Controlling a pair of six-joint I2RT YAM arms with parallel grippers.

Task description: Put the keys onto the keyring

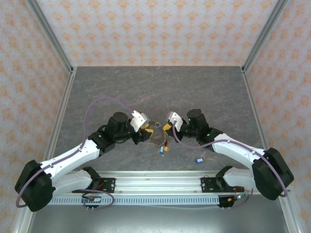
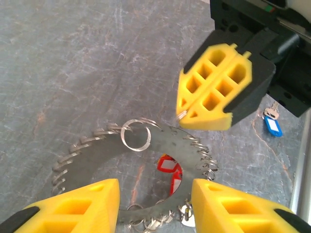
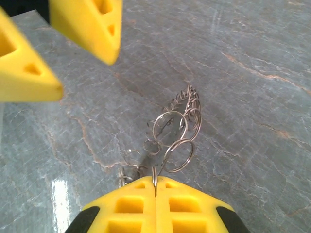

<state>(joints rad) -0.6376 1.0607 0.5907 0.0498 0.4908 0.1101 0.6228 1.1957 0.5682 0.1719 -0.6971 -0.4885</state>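
Keyring (image 2: 167,141) is in the middle of the grey bench (image 1: 194,92), between the two hands. Left hand (image 2: 155,206) has its fingers spread apart, one on each side of the ring's near edge. Right hand (image 3: 155,189) is pinched tight on its rim. Blue-tagged key (image 1: 198,159) lies nearby.
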